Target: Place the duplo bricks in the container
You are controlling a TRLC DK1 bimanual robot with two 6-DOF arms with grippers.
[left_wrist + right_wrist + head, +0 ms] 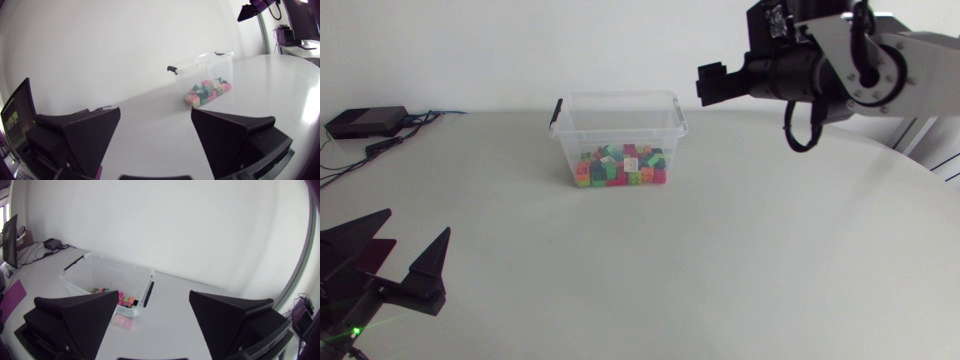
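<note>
**Bricks in the tub, both grippers released**

Clear plastic container (618,140) with black side handles stands upright at the back middle of the white table (770,250); no lid on it; duplo bricks (620,167) lie inside in a mixed heap on its floor, pink, green, red, yellow and blue; heap fills only the lower part, walls above it show through.

Left gripper (418,222) sits low over the table's near left corner; fingers spread wide, nothing between them, jaws released; in the left wrist view the container is well ahead of it, far from both fingers.

Right gripper (152,294) is held high over the table's back right part, on the right arm (860,60); it is well above the container's top and well apart from it; the right wrist view shows its fingers spread with nothing in them, jaws released; container lies ahead of and below it.

Black box (365,122) with cables (380,148) at the table's far left corner.
</note>
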